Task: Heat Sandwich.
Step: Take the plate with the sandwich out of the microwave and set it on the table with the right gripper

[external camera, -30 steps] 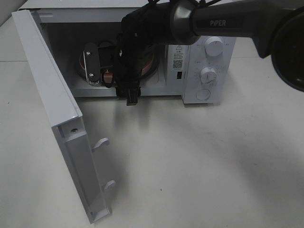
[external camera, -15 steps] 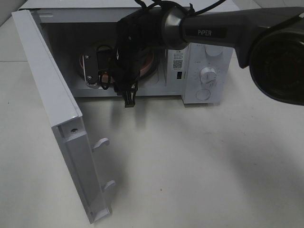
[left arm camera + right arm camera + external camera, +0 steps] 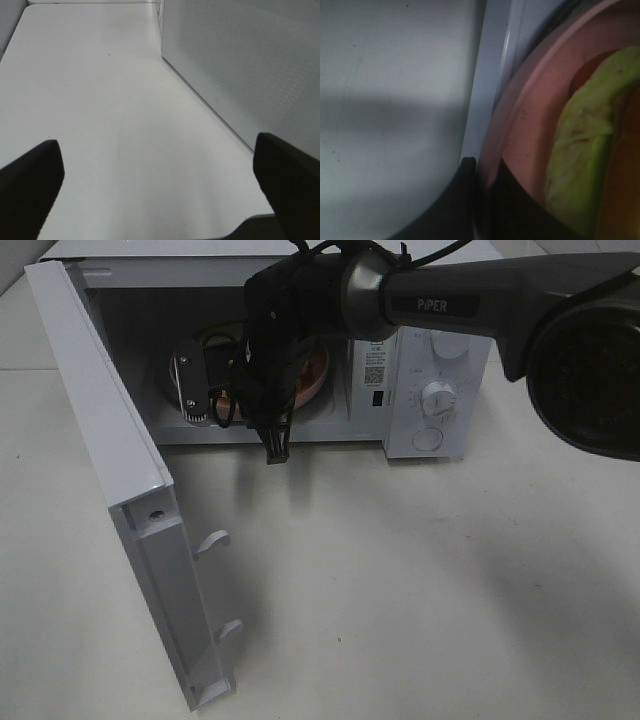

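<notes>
With the microwave (image 3: pixel 430 390) door (image 3: pixel 110 470) swung wide for access, the right gripper (image 3: pixel 482 172) was pinched tight on the pink plate (image 3: pixel 530 125) rim, the sandwich (image 3: pixel 590 150) resting on it inside the cavity, while the left gripper (image 3: pixel 155 185) hung fully spread and empty over the table (image 3: pixel 90 100).

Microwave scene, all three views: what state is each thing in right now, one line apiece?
Microwave door: swung wide open.
Pink plate: inside the microwave, at the cavity's front edge, rim pinched by the right gripper.
Sandwich: lying on the pink plate.
Right gripper: shut on the plate rim.
Left gripper: open, empty, above the table.
</notes>
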`<state>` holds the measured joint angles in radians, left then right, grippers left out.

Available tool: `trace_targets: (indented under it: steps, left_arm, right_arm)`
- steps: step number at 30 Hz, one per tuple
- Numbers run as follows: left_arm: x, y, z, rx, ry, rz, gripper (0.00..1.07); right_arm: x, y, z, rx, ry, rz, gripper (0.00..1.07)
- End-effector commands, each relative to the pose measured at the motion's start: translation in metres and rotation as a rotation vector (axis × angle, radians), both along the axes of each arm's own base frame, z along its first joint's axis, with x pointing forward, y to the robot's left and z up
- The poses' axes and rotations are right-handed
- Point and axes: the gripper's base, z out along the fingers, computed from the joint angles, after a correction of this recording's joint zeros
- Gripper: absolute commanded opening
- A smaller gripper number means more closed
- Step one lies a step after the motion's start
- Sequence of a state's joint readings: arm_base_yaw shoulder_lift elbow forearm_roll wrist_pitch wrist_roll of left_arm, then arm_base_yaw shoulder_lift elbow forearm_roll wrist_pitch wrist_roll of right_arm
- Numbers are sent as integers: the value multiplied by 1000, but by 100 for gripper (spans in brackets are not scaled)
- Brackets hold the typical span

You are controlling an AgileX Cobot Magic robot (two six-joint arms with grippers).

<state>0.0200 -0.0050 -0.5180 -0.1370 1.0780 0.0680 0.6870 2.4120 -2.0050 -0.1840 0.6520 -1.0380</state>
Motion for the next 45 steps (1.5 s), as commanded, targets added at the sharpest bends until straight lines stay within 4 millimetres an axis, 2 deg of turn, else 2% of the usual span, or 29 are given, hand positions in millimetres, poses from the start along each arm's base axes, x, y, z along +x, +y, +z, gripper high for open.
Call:
trace_targets:
  steps: [1, 13, 20, 24, 35, 45]
  left_arm:
    - [-2, -1, 0, -9, -20, 3, 98]
    - [-2, -1, 0, -9, -20, 3, 98]
    - [-2, -1, 0, -9, -20, 3, 98]
    - [-2, -1, 0, -8, -20, 4, 98]
    - [-2, -1, 0, -8, -20, 4, 98]
    - [-2, -1, 0, -8, -20, 4, 98]
  right_arm:
    - [-2, -2, -3, -37, 21, 36, 0]
    - [-13, -3, 10, -57, 44, 175, 0]
    - [-22, -10, 12, -71, 37, 216, 0]
    - [-28, -15, 20, -75, 24, 236, 0]
    - [-55, -37, 46, -77, -13, 284, 0]
    - [-86, -60, 52, -92, -29, 332, 0]
